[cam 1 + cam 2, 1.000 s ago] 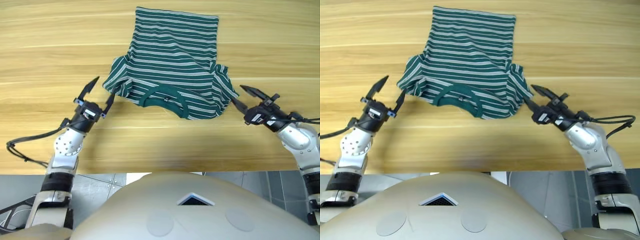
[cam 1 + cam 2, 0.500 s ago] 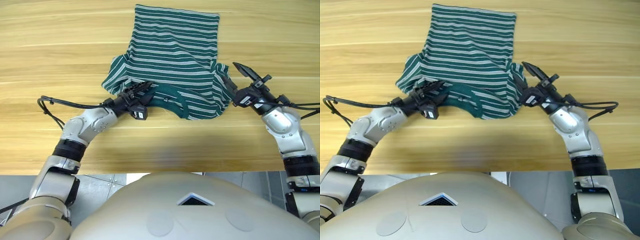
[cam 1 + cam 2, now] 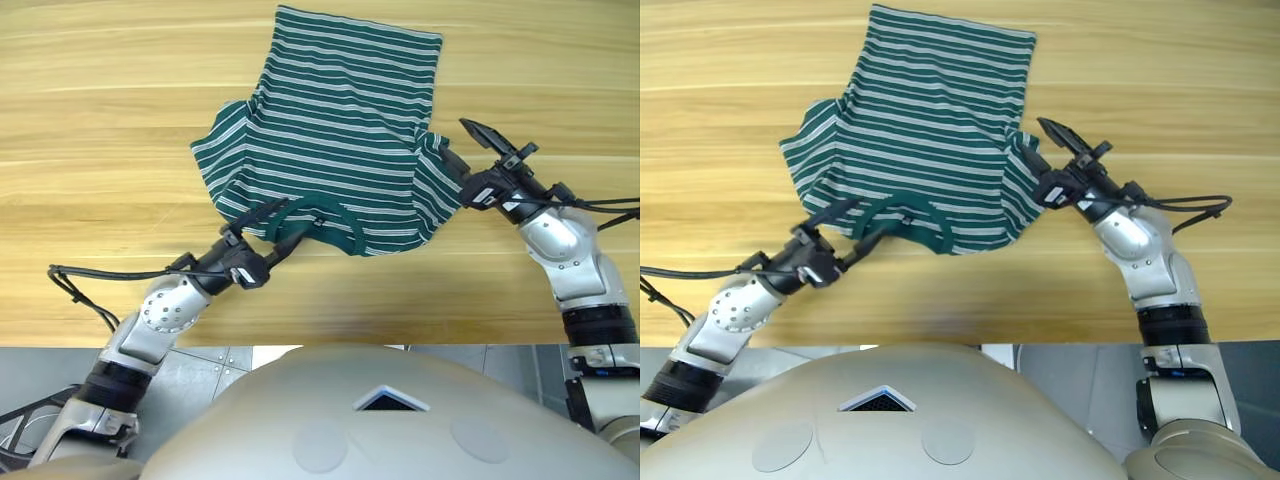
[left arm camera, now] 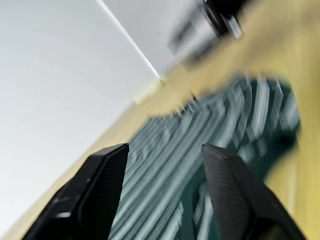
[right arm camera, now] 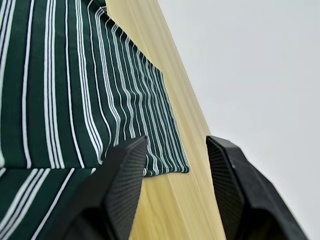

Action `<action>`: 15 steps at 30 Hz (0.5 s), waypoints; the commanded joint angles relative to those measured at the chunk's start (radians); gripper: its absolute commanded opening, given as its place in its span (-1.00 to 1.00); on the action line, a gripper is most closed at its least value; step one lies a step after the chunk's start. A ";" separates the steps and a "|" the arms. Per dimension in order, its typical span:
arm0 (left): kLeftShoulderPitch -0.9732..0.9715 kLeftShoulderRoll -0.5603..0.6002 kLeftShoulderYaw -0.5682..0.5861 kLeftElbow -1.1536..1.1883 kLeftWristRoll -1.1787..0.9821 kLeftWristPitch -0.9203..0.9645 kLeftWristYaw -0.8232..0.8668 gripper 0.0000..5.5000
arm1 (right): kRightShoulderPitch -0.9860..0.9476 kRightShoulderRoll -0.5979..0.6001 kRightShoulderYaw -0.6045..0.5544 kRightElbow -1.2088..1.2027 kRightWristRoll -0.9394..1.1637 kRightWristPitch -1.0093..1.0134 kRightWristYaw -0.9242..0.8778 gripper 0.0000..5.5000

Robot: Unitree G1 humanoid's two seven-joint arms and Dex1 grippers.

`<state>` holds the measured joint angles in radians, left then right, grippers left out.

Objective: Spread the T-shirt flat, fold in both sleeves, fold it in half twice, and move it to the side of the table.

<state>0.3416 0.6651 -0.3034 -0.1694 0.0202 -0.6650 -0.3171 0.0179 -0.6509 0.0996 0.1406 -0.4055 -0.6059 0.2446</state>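
A green T-shirt (image 3: pixel 340 130) with white stripes lies on the wooden table (image 3: pixel 100 120), hem at the far side and collar (image 3: pixel 318 212) toward me. Its left sleeve (image 3: pixel 222 150) is spread out, and the right sleeve (image 3: pixel 438 175) is bunched. My left gripper (image 3: pixel 285 222) is open at the collar's left side, its fingers on either side of the shirt's near edge. The left wrist view shows striped cloth (image 4: pixel 225 115) beyond the parted fingers (image 4: pixel 105 175). My right gripper (image 3: pixel 455 142) is open at the right sleeve, and the shirt's edge (image 5: pixel 75 75) lies between its fingers (image 5: pixel 130 170).
Bare wood stretches to the left and right of the shirt. The table's near edge (image 3: pixel 330 343) runs just below both arms, with grey floor beyond. Black cables (image 3: pixel 80 285) trail from both wrists.
My left gripper has drawn back toward the near edge, and the collar and left shoulder came with it, so the left sleeve now lies spread. The right gripper stayed at the right sleeve.
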 commanded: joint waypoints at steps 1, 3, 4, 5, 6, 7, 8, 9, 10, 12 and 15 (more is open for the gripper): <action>0.011 -0.063 -0.001 -0.045 -0.125 0.122 -0.034 -0.02 | -0.022 0.008 0.020 -0.009 -0.020 0.014 0.008 -0.21; 0.043 -0.078 0.019 -0.067 -0.135 0.144 -0.034 -0.02 | -0.003 -0.001 0.008 -0.011 -0.019 0.022 0.001 -0.21; 0.055 -0.084 0.028 -0.075 -0.135 0.146 -0.036 -0.02 | 0.007 -0.005 0.003 -0.012 -0.020 0.025 -0.004 -0.21; 0.062 -0.092 0.037 -0.080 -0.130 0.141 -0.035 -0.02 | 0.014 -0.007 -0.001 -0.013 -0.022 0.031 -0.007 -0.21; 0.063 -0.100 0.046 -0.082 -0.127 0.135 -0.034 -0.02 | 0.019 -0.008 0.000 -0.011 -0.030 0.040 -0.009 -0.21; 0.051 -0.113 0.064 -0.074 -0.116 0.125 -0.024 -0.02 | 0.019 -0.006 0.013 0.008 -0.049 0.053 -0.007 -0.21; 0.032 -0.128 0.084 -0.064 -0.109 0.121 -0.009 -0.02 | 0.018 -0.003 0.028 0.033 -0.068 0.065 -0.007 -0.21; 0.003 -0.147 0.108 -0.054 -0.112 0.139 0.006 -0.02 | 0.012 0.003 0.048 0.082 -0.099 0.081 -0.017 -0.21; -0.026 -0.162 0.130 -0.040 -0.103 0.155 0.022 -0.02 | 0.005 0.010 0.065 0.134 -0.123 0.093 -0.029 -0.21; -0.084 -0.177 0.171 0.007 -0.063 0.185 0.046 -0.02 | -0.013 0.025 0.105 0.231 -0.178 0.119 -0.063 -0.21; -0.140 -0.184 0.211 0.051 0.018 0.209 0.078 -0.02 | -0.051 0.042 0.148 0.354 -0.218 0.132 -0.119 -0.21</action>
<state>0.2225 0.4870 -0.1132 -0.1360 0.0000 -0.4758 -0.2557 -0.0376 -0.6189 0.2096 0.4036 -0.5780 -0.5076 0.1258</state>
